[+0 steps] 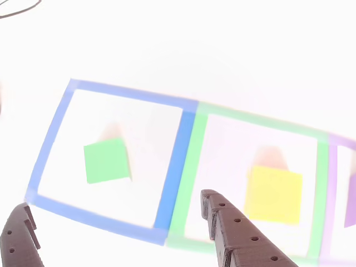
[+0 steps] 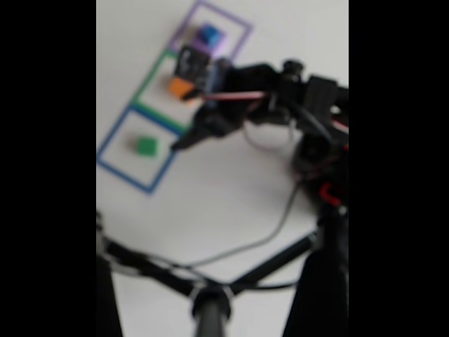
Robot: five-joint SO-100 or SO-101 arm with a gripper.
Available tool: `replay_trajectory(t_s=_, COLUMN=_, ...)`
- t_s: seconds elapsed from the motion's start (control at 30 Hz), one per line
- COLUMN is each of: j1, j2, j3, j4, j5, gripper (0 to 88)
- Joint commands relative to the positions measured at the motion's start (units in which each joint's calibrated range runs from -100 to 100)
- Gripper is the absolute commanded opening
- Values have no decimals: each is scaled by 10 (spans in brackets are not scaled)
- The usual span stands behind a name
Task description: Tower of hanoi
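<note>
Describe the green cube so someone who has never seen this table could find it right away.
Three taped square outlines run in a row across the white table. The green cube sits alone inside the blue outline at one end of that row. Its neighbour in the green outline looks yellow-orange.

In the fixed view, three taped square outlines run diagonally across the white table (image 2: pixel 231 196): the small matte green cube (image 2: pixel 146 145) lies inside the nearest, the orange cube (image 2: pixel 180 87) in the middle, the blue cube (image 2: pixel 209 34) atop the purple cube (image 2: pixel 212 45) in the farthest.
</note>
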Motion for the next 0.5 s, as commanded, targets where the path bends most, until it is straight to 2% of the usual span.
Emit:
replay_trajectory(t_s=0.0, j1=-20, j2=2, j3=119, j4=-229, j5=0, gripper=373)
replay_trajectory(t_s=0.23, j1=-49, j2=116, j3=218, j4=-478, j5=0, gripper=366)
replay_trajectory(t_s=0.47, j1=-47, j2=284, j3=222, j4=-671, j5=0, gripper=365)
